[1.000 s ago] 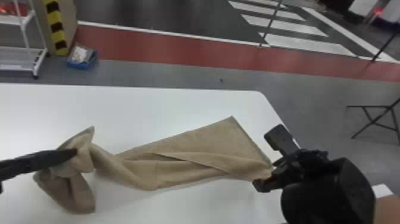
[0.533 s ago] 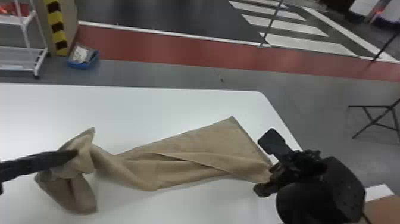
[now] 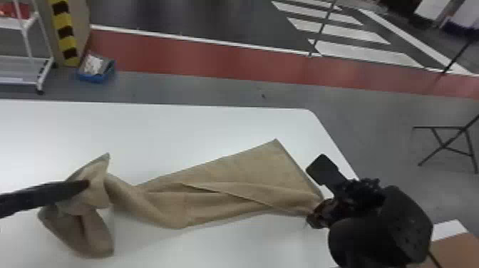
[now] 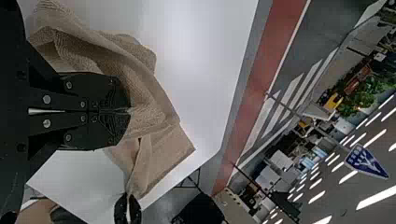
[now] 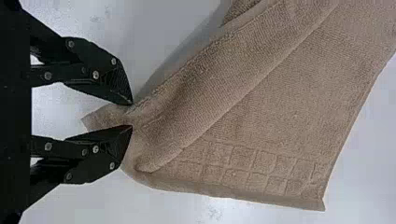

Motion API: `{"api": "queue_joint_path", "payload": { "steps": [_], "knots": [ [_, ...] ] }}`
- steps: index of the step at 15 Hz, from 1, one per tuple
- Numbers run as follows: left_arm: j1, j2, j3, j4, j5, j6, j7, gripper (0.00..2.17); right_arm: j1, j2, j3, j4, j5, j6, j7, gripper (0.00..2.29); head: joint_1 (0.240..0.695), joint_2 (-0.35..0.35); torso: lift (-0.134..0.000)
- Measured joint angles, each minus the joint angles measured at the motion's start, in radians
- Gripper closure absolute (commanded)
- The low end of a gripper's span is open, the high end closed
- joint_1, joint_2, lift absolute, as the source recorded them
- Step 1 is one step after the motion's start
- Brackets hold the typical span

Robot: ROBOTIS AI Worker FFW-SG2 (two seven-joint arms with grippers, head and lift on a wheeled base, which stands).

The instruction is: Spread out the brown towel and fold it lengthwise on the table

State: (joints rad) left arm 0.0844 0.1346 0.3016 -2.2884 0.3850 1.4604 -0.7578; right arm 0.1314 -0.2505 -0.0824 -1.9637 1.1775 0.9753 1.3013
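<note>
The brown towel (image 3: 228, 178) lies rumpled across the table, its right part flatter and its near edge folded over. At the left, my left gripper (image 3: 87, 183) is shut on a bunched part, which hangs in loops around the fingertips. The left wrist view has the left gripper (image 4: 128, 111) with its fingers together on the cloth (image 4: 159, 107). My right gripper (image 3: 316, 214) is at the towel's near right corner. In the right wrist view, the right gripper (image 5: 132, 114) pinches gathered cloth between its fingertips, a small tip of towel (image 5: 98, 119) sticking out behind.
The white table (image 3: 214, 124) has its rounded far right corner beyond the towel. A brown and white box (image 3: 454, 246) stands at the lower right. On the floor behind are a blue bin (image 3: 96, 76), a white rack (image 3: 41, 71) and a black folding stand (image 3: 447, 142).
The right gripper has shifted slightly left, and its fingers have come together on the towel's corner. The left gripper and the cloth it holds have hardly moved.
</note>
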Motion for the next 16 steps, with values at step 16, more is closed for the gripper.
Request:
{"api": "queue_joint_path", "payload": {
  "steps": [16],
  "knots": [
    [-0.071, 0.037, 0.144, 0.144, 0.011, -0.081, -0.05, 1.15, -0.249, -0.067, -0.463, -0.082, -0.499, 0.175, -0.127, 1.57, 0.695, -0.348, -0.124]
  ]
}}
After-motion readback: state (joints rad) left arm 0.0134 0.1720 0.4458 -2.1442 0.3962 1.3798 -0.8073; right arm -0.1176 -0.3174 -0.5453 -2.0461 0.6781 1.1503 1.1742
